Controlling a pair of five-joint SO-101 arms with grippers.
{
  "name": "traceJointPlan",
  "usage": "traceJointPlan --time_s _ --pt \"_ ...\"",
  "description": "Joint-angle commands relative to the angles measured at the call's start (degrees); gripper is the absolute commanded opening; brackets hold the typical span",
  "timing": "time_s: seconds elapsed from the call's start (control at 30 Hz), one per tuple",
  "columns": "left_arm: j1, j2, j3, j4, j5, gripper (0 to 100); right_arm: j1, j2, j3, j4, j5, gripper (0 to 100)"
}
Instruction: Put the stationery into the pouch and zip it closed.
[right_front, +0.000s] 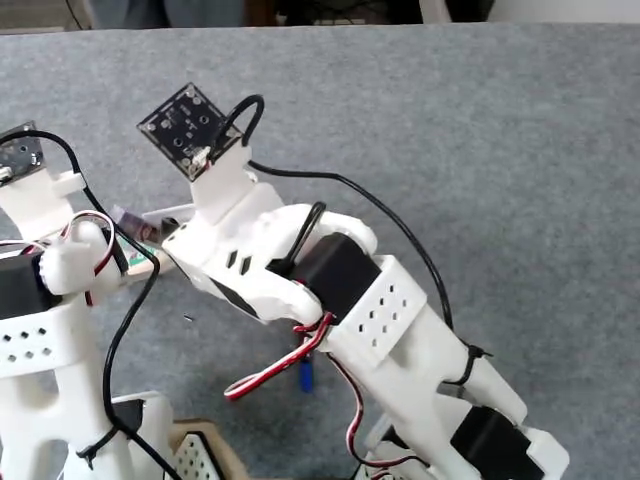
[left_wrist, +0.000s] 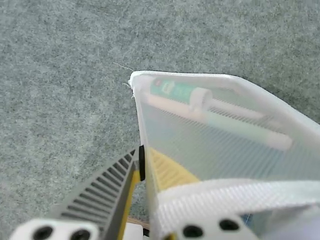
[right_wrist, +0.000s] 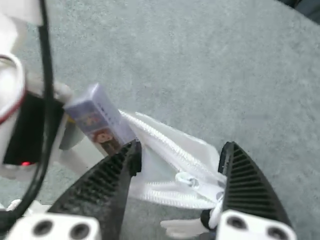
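Observation:
In the left wrist view the white mesh pouch (left_wrist: 215, 150) is held up by its edge, with my left gripper (left_wrist: 145, 162) shut on it. Through the mesh I see a green-labelled stick (left_wrist: 172, 90) and a white pen (left_wrist: 240, 125) inside. My right gripper (right_wrist: 181, 150) is open, its fingers on either side of the pouch's zipper (right_wrist: 165, 150), and the slider (right_wrist: 192, 181) lies between them. A small purple box (right_wrist: 97, 120) sticks out at the pouch's mouth. From above, the pouch (right_front: 140, 252) peeks out between the two arms.
Grey carpet-like cloth (right_front: 480, 150) covers the table. A blue pen (right_front: 306, 376) lies on it under the right arm. A wooden-edged base (right_front: 205, 450) sits at the near edge. Cables hang off both arms.

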Motion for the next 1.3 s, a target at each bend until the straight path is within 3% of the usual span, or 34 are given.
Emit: traceJointPlan --time_s 0.0,0.5,0.93,1.27 --pt "-0.13 0.26 -0.66 -0.53 0.7 3 -0.53 -1.63 3.3 0.97 -2.11 26.0" --pt "-0.13 0.44 -0.75 -0.44 0.7 3 8.0 -7.16 -5.49 1.49 -0.62 25.9" --pt "-0.13 0.62 -0.75 -0.44 0.7 3 20.75 -12.26 -5.05 7.74 -0.62 25.9" --pt "-0.13 0.62 -0.66 -0.44 0.7 3 25.85 -12.09 0.31 12.22 -0.62 25.9"
